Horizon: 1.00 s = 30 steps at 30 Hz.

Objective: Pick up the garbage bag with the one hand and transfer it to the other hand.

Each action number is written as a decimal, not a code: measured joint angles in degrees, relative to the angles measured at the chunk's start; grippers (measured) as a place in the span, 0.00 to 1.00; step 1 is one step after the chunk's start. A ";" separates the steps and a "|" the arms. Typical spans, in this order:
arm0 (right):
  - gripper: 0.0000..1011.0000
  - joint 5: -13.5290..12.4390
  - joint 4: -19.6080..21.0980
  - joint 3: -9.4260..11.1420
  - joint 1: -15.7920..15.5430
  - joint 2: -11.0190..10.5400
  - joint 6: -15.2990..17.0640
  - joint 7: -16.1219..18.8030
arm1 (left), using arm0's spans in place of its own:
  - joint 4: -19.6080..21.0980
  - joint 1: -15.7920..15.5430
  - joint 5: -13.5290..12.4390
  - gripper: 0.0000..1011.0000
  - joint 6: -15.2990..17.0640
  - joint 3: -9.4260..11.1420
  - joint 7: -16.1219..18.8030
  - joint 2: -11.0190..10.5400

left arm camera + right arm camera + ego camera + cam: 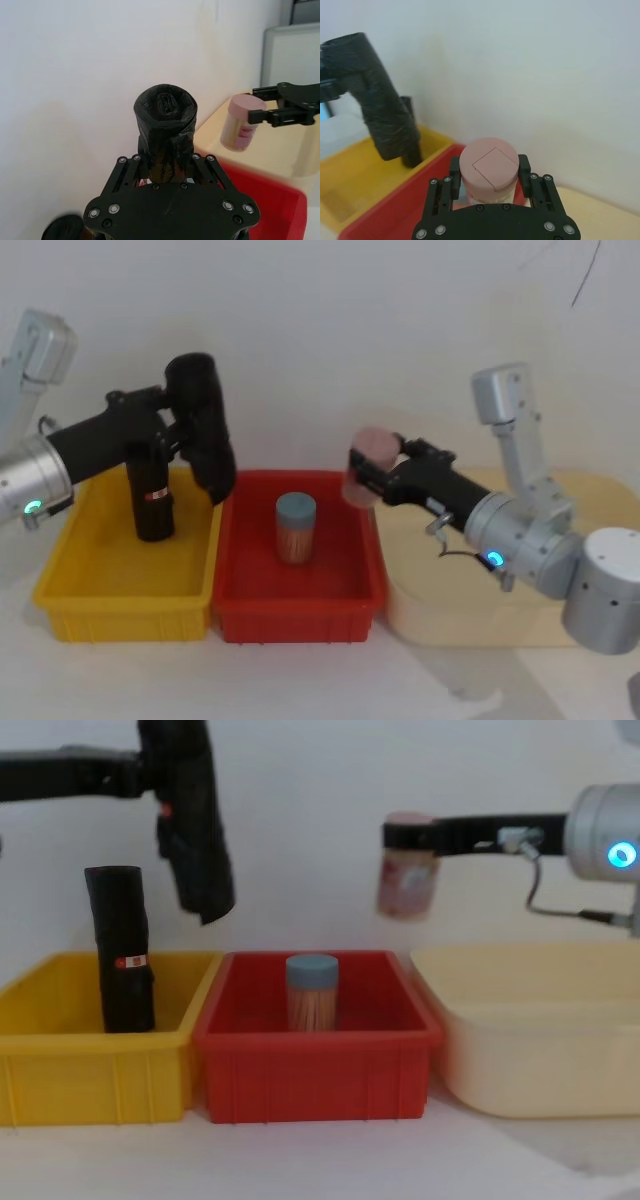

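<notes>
White wall point(350, 320) fills the background, and a pale worktop point(300, 680) carries three bins in a row: a yellow bin point(120, 620) on the robot's left, a red bin point(295, 625) in the middle and a cream bin point(450, 625) on the right, each touching the next.

The left gripper point(188, 428), on the arm with the green light, reaches in from the left, and its jaws are clenched around the garbage bag point(212, 455). The bag hangs in the air well above the bins. It is tilted, with its lower end over the wall shared by the yellow and red bins. In the chest view a small red mark shows on the bag beside the jaws.

The right gripper point(375, 472), on the arm with the blue light, is raised over the edge where the red and cream bins meet. Its jaws grasp a pink-capped jar point(366, 445), also clear of the bins. The two grippers are well apart, and the bag touches nothing but the left jaws.

A slim black roll point(150, 495) with a white-and-red label stands upright in the yellow bin. A jar with a blue lid point(295, 528) stands upright in the red bin.
</notes>
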State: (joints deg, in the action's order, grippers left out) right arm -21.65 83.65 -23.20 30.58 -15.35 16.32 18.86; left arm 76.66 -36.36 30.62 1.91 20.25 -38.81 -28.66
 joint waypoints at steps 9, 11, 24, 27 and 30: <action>0.66 0.80 3.55 4.00 -1.39 -2.55 0.20 -3.77 | -7.09 -8.07 1.02 0.36 -2.40 3.26 -6.82 4.34; 0.66 1.00 3.94 4.64 -1.71 -2.94 0.43 -4.46 | -9.81 -10.20 1.32 0.36 -3.01 4.09 -8.54 5.86; 0.66 2.82 5.91 10.39 -5.16 -5.88 2.99 -10.52 | -36.49 -24.55 4.58 0.36 -10.40 9.22 -20.74 17.96; 0.66 3.07 5.72 11.49 -5.83 -6.26 3.78 -11.73 | -43.54 -27.98 5.83 0.36 -12.62 10.57 -23.49 20.79; 0.66 3.14 5.12 12.54 -6.38 -6.50 4.65 -12.62 | -48.53 -30.43 6.79 0.36 -14.31 11.59 -25.66 22.83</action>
State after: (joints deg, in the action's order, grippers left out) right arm -18.52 88.77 -10.67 24.19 -21.85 20.97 6.23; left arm 28.13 -66.79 37.41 -12.40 31.84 -64.47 -5.83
